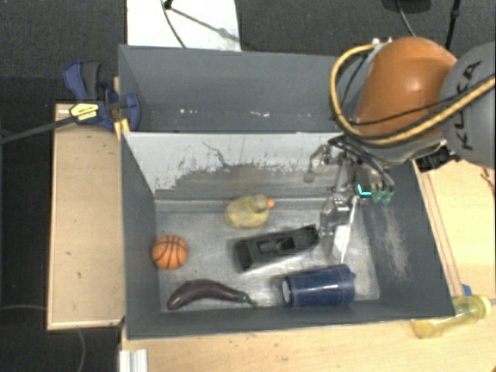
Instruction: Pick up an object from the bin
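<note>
Lying just beside gripper (339,240): black tool (273,247).

We're in a robotics lab, by the look: KUKA-marked arm (474,91) w/ orange cover (403,80) & cables (339,84) over grey metal bin (232,91) of odd bits, e.g. toy duck (248,211), mini basketball (169,252); dark carpet (46,37) around.

The arm (474,91) reaches in from the right, its wrist (403,84) under a rounded orange cover looped by yellow and black cables (338,91), with the metal hand (341,239) hanging below it, pointing down.
</note>
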You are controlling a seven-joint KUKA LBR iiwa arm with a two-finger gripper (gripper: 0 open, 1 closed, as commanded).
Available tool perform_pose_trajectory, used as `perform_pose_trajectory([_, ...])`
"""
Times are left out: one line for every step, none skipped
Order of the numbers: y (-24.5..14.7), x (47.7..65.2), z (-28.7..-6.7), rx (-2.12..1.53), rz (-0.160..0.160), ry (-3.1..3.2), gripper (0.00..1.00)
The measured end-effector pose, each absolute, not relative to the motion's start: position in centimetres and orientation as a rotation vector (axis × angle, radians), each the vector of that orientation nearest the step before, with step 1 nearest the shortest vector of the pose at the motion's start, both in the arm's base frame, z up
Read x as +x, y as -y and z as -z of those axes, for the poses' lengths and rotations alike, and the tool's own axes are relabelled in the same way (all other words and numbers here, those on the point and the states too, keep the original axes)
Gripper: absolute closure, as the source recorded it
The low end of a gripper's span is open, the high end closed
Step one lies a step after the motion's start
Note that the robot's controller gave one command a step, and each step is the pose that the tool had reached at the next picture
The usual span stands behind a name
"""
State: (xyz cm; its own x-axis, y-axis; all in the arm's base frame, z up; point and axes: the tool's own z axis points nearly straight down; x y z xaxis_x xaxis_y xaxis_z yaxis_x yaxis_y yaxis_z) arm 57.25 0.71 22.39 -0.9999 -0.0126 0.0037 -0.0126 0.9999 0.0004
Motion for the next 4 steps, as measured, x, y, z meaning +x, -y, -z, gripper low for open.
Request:
perform_pose_trajectory([-0.7,57.4,-22.8,0.019,0.001,3.145,0.00])
perform_pose_trajectory([-0.8,57.5,-18.5,0.030,0.000,3.153,0.00])
perform_pose_trajectory([-0.6,58.0,-12.2,0.338,0.000,3.130,0.00])
perform_pose_trajectory([-1.6,57.6,-7.9,0.306,-0.017,3.106,1.00])
